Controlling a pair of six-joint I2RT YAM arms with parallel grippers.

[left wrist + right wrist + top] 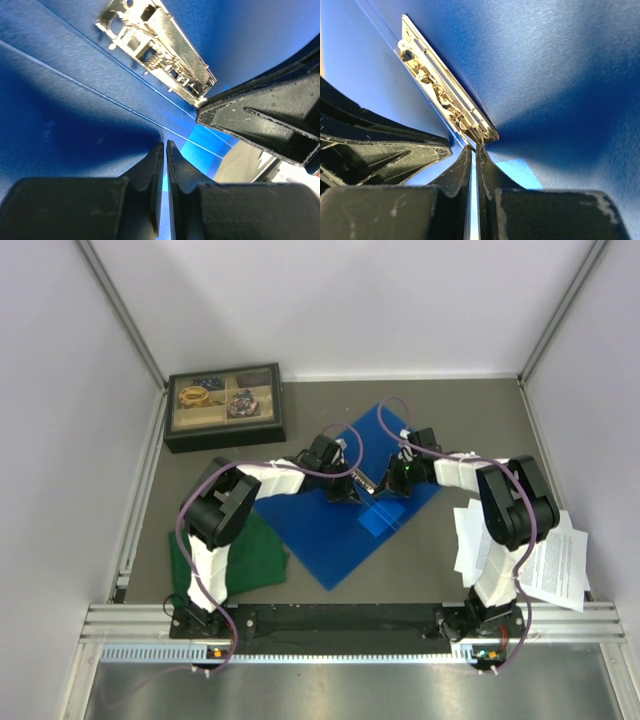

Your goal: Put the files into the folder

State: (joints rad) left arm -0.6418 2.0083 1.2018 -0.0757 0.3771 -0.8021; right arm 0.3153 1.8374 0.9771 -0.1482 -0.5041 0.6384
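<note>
Top external: right arm (510, 505) covers pt of files (562, 562) at right. Left gripper (165, 148) nearly closed, right gripper (473, 151) closed, over folder (325, 535); any grip unclear.

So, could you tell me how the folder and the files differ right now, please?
The folder lies open mid-table, turned cornerwise, its metal clip exposed; the files sit at the right edge, loosely fanned, partly behind the right arm. The folder is blue; the files are white with print. Both rest on the table.
</note>
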